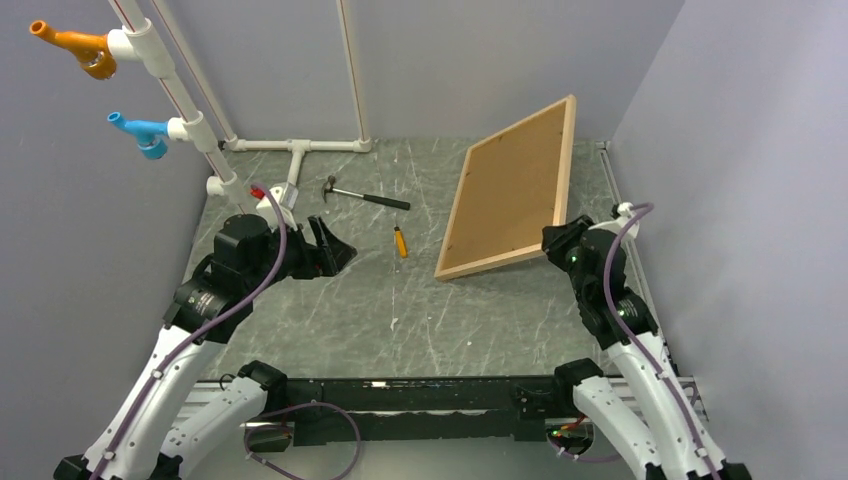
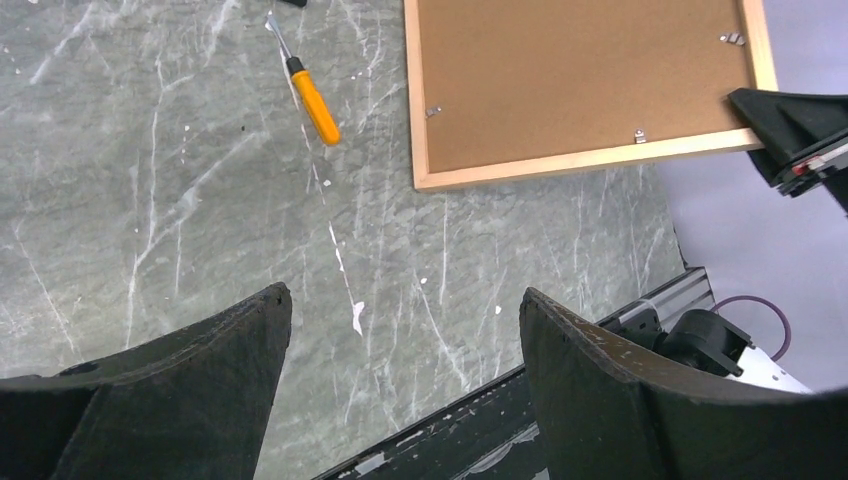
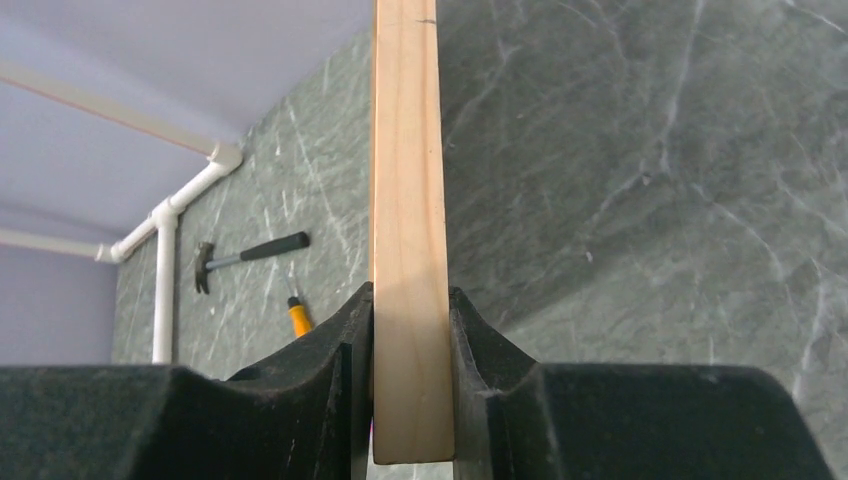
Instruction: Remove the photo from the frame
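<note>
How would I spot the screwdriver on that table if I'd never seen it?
Start at the big wooden frame on the right side of the grey table. Just left of its near corner lies the screwdriver: small, with an orange handle, unlike the black-handled hammer beyond it.

No legible text or markings.
</note>
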Robot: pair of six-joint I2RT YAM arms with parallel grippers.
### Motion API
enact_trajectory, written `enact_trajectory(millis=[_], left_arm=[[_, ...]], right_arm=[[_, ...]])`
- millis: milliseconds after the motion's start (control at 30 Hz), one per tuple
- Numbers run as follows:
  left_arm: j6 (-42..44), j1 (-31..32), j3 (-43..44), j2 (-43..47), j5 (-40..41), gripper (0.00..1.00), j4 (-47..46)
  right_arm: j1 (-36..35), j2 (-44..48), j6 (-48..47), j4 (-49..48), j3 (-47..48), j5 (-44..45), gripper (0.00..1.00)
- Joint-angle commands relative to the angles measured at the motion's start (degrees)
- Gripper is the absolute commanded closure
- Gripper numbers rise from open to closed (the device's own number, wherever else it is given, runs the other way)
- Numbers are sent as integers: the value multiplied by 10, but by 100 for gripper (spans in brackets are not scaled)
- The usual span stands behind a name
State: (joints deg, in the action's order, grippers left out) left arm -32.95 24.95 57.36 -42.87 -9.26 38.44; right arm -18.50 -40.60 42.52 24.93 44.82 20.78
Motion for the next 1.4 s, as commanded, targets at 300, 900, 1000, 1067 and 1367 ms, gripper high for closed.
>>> enact_trajectory(millis=[300, 900, 1000, 1067, 1367], left_arm=[[5, -1, 3, 29, -30, 14, -7], [6, 0, 14, 39, -32, 15, 12], [3, 0, 14, 40, -34, 15, 10], [1, 0, 14, 41, -38, 15, 7], [-7, 0, 5, 41, -52, 15, -5]], right_arm=[[153, 125, 61, -56, -214, -99, 100], [181, 102, 187, -49, -327, 18, 99], [182, 95, 208, -17, -319, 37, 95], [182, 93, 219, 4, -314, 49, 91], [182, 72, 221, 44, -296, 53, 74]])
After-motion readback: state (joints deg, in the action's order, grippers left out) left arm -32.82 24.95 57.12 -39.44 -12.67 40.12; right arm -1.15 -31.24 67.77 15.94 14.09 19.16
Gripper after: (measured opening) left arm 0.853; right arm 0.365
